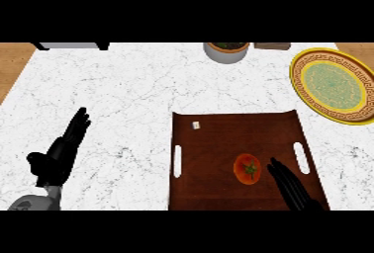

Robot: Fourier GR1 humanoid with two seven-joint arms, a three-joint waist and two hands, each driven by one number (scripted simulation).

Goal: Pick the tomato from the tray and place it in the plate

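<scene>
A red tomato with a green stem lies on the dark brown tray, toward its near right side. My right hand comes in over the tray's lower right, fingers straight and open, their tips just right of the tomato and close to it. The plate, yellow-rimmed with a green centre, sits on the counter at the far right, beyond the tray. My left hand rests open at the left, fingers pointing up, well away from the tray.
A grey pot with dark contents stands at the counter's far edge, above the tray. A small brown object lies beside it. A tiny white piece sits on the tray's far left corner. White marble counter spreads left of the tray.
</scene>
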